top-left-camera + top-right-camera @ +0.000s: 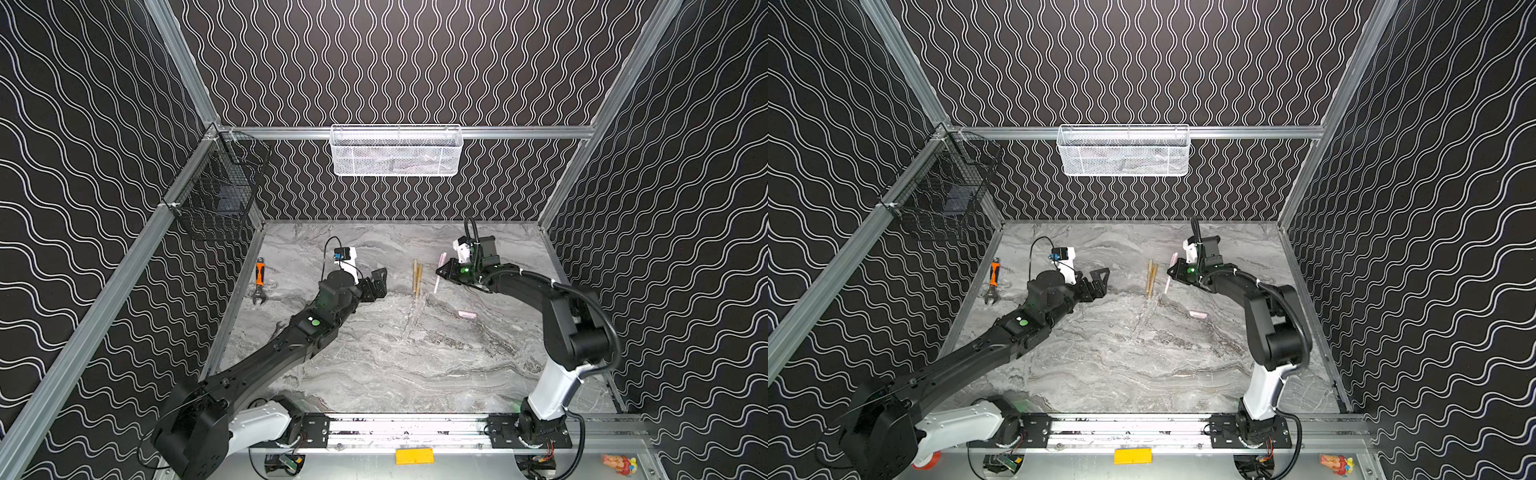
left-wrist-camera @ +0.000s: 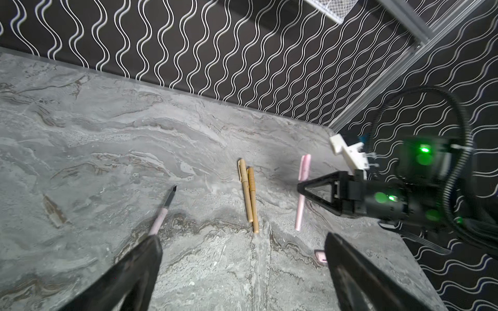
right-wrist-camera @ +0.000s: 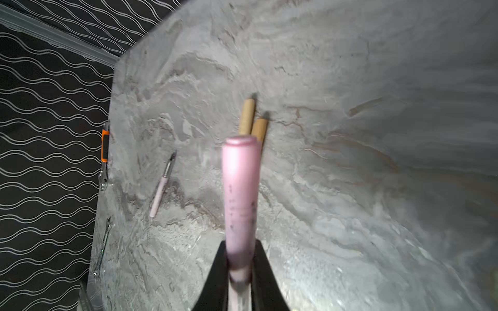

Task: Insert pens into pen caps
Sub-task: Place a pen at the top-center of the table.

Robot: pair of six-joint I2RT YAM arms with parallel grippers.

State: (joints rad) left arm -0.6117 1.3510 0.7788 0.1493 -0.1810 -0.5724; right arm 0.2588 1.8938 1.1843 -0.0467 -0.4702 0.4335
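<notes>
My right gripper [image 1: 439,272] is shut on a pale pink pen [image 2: 303,194], with a pink cap [image 3: 239,188] on the end that points away from the wrist. Two tan pens [image 1: 417,277] lie side by side on the marble just left of it, and both appear capped. Left of those, my left gripper [image 1: 378,284] hangs wide open over the table. An uncapped pink pen [image 2: 161,212] with a dark tip lies beside one of its fingers [image 2: 145,258]; the top views hide this pen. A loose pink cap [image 1: 466,314] rests on the table nearer the front.
An orange-handled wrench [image 1: 259,282] lies by the left wall. A thin silver spanner [image 3: 103,247] lies nearer the front, beside the left arm. A white mesh basket [image 1: 397,151] hangs on the back wall and a black wire basket [image 1: 220,191] on the left wall.
</notes>
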